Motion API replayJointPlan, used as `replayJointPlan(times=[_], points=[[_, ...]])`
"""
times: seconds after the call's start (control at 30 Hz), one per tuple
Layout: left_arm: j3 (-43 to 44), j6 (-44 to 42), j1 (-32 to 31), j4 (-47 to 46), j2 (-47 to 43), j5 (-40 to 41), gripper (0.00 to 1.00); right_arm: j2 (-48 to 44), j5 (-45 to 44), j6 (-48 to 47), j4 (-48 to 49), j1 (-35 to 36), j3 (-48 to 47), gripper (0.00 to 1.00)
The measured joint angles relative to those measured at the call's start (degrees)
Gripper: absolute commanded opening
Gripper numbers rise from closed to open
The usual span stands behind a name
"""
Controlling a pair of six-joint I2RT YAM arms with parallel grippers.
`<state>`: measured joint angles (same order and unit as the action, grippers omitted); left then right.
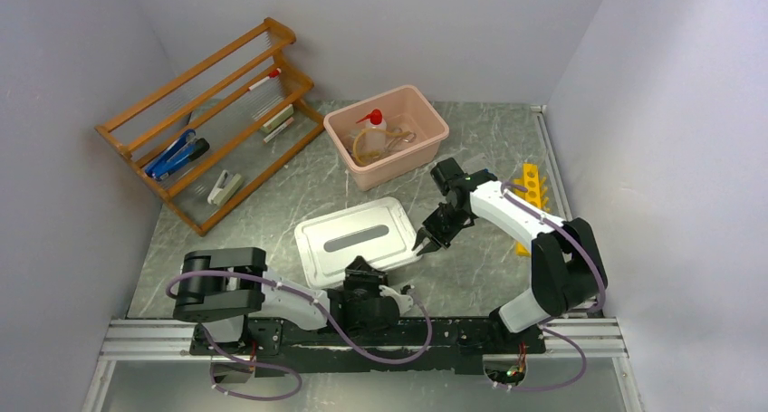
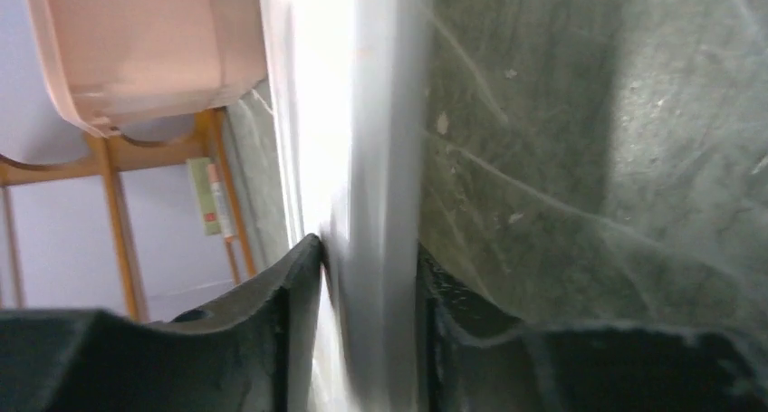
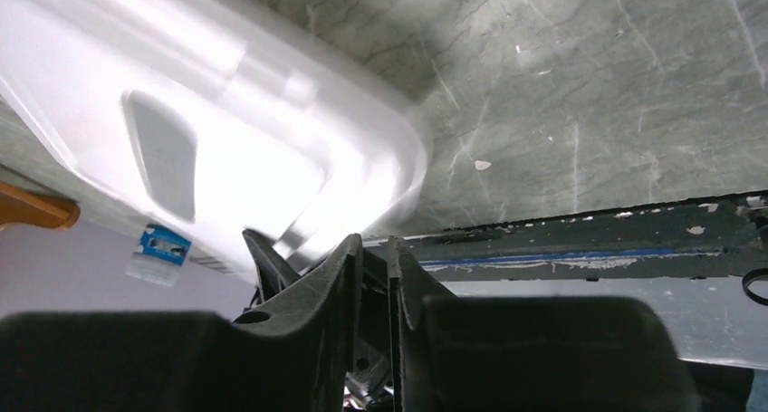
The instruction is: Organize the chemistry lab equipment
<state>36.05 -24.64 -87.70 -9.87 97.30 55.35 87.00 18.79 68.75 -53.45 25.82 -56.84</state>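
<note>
Since the white red-capped squeeze bottle (image 1: 372, 131) and the tan rubber tubing (image 1: 373, 148) already sit inside the pink tub (image 1: 405, 162) at upper centre, you look to be on the lidding step. The white lid (image 1: 355, 240) is mid-frame, just in front of the tub. Your left claw (image 2: 367, 263) pinches its near rim; your right claw (image 3: 373, 249) is at its right edge, fingers nearly together, and I cannot tell whether it grips. Next, lift level and line the corners over the tub. The yellow tube rack (image 1: 530, 193) waits at right.
</note>
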Motion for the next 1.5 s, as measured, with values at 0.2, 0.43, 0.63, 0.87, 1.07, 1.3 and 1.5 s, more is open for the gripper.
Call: replayJointPlan(times=[0.2, 0.43, 0.63, 0.87, 1.07, 1.3, 1.5], points=[[0.59, -1.70, 0.09, 0.90, -2.08, 3.93, 0.05, -1.20, 0.28, -0.26, -0.22, -0.13, -0.28, 0.52], [4.83, 2.51, 0.11, 10.36, -7.10, 2.34, 0.05, -4.33, -2.16, -2.03, -0.85, -0.52, -4.94, 0.73], [7.93, 6.60, 0.11, 19.61, -14.43, -2.80, 0.05, -11.19, -4.39, -5.18, 2.05, -1.16, -5.95, 0.78], [8.22, 7.54, -0.52, 25.22, -20.06, -7.72, 0.05, -15.98, 0.33, -7.26, 9.68, -1.51, 2.40, 0.81], [8.20, 9.22, -0.46, 25.75, -19.89, -6.62, 0.05, -20.37, -4.37, -5.79, 5.97, -1.73, 3.89, 0.81], [8.04, 10.40, -0.09, 25.51, -19.58, -5.49, 0.05, -20.61, -13.29, -5.55, 1.18, -2.12, 3.58, 0.81], [8.04, 10.78, 0.04, 25.59, -19.39, -6.14, 0.05, -22.71, -3.19, 3.15, 11.74, -2.12, 14.03, 0.76]])
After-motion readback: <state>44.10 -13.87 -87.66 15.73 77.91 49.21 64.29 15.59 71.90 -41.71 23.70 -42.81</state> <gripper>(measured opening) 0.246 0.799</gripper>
